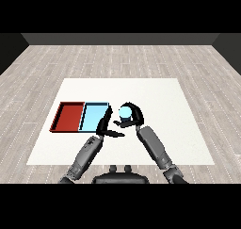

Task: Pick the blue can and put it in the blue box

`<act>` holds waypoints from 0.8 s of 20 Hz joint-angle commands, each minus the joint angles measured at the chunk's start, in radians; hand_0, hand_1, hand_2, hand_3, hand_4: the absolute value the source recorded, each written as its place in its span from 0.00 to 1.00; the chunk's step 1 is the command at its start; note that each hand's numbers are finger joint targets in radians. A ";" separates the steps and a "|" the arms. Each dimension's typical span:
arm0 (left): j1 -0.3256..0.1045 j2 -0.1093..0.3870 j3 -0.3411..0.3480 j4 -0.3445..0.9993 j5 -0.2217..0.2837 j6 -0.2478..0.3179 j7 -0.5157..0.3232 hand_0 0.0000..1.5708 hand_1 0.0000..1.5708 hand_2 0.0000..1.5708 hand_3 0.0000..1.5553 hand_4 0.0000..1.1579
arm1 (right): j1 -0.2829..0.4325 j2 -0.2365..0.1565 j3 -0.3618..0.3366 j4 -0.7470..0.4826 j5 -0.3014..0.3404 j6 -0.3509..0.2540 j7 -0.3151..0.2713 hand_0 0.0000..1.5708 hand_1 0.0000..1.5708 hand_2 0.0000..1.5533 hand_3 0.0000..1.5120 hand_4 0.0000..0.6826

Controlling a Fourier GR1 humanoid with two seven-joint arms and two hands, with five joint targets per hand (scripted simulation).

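A: Blue can (125, 112)?
B: In right hand (135, 117), fingers curled round it, just right of light blue tray (94, 116). No label legible; axis can't tell.
A: Left hand (106, 128)?
B: Fingers relaxed, grasping nothing, at tray's near right corner. Red tray (67, 116) alongside, on white table (160, 96).

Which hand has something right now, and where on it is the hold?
The right hand is curled round the side of the blue can, just right of the light blue tray. The left hand holds nothing.
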 commanded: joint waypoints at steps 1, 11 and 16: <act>0.013 0.000 -0.011 0.011 0.000 -0.005 -0.001 0.00 0.00 0.00 0.00 0.00 | -0.012 0.002 0.018 0.005 -0.006 -0.009 -0.008 0.89 0.89 0.93 0.93 0.99; -0.058 0.000 -0.028 0.101 0.045 -0.009 -0.041 0.00 0.00 0.00 0.00 0.00 | 0.014 0.002 0.060 -0.014 0.002 -0.001 -0.017 0.89 0.89 0.92 0.93 0.96; -0.148 0.000 -0.108 0.234 0.146 0.054 -0.130 0.00 0.00 0.00 0.00 0.00 | -0.062 0.002 0.055 0.011 -0.022 -0.013 0.005 0.90 0.90 0.92 0.92 0.95</act>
